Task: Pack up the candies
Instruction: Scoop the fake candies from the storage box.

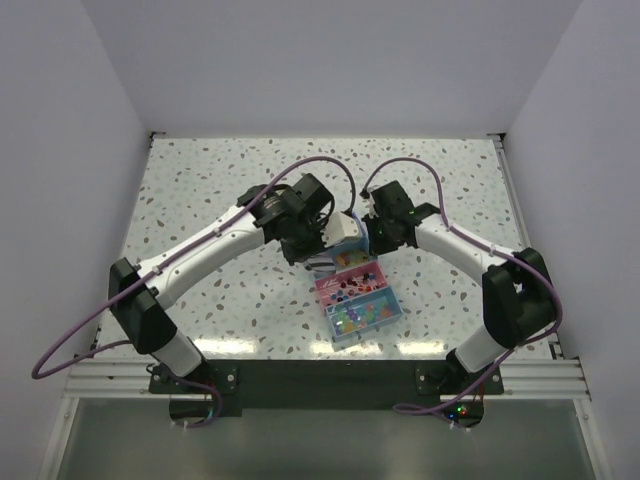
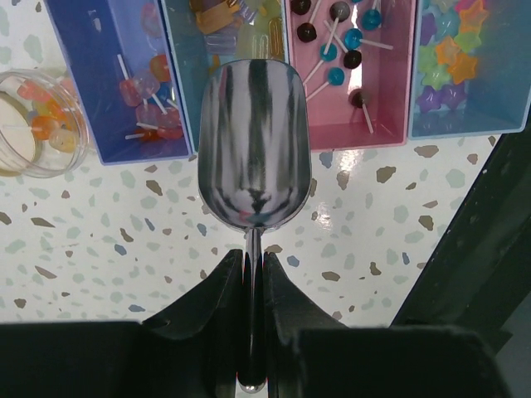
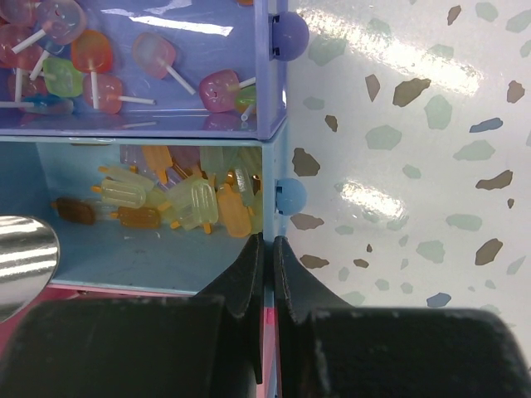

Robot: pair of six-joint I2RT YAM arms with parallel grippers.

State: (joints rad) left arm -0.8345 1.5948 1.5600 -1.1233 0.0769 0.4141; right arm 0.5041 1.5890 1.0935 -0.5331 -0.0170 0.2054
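Note:
A compartment box (image 1: 392,318) lies between my arms, holding the candies (image 1: 352,285). In the left wrist view the candies (image 2: 336,50) fill purple, light-blue, pink and blue bins of the box (image 2: 382,139). My left gripper (image 2: 253,257) is shut on the handle of a metal scoop (image 2: 253,141), whose empty bowl hovers over the box's left edge. My right gripper (image 3: 267,249) is shut on the box's side wall (image 3: 274,99), next to ice-pop shaped candies (image 3: 191,203). In the top view the left gripper (image 1: 312,250) and right gripper (image 1: 378,240) meet at the box's far end.
A small clear jar (image 2: 33,120) with a few candies inside stands on the speckled table left of the box. Round knobs (image 3: 290,197) stick out from the box's side. The scoop's tip (image 3: 25,261) shows at the left of the right wrist view.

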